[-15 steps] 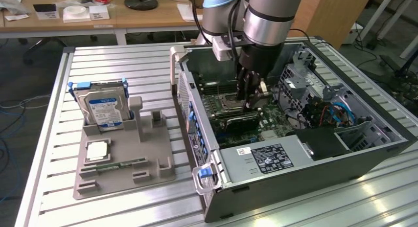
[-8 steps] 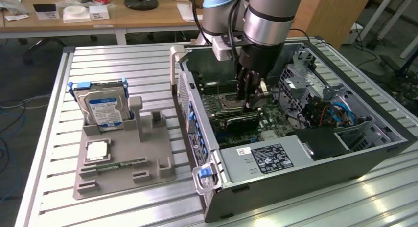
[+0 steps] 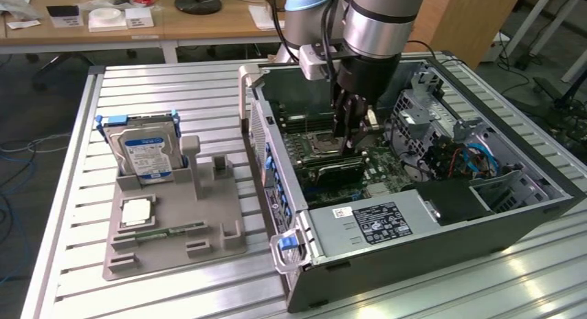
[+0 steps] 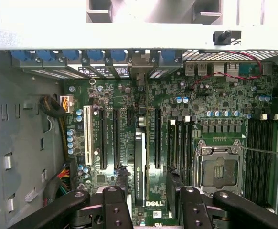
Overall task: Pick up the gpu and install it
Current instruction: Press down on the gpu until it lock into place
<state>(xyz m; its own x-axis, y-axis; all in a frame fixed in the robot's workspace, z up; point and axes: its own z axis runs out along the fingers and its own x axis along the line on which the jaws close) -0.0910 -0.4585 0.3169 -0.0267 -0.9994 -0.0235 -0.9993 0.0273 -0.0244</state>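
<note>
Hovering claw (image 4: 148,200) part open (empty), gpu (image 4: 139,167) seated

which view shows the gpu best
The wrist view: it looks straight down on the gpu, standing on edge in a motherboard slot between the open gripper fingers. In the exterior view the gpu is a dark strip inside the computer case, just below the gripper.

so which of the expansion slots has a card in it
The one by the gripper, where the gpu stands on edge; the white slot and other black slots are bare.
</note>
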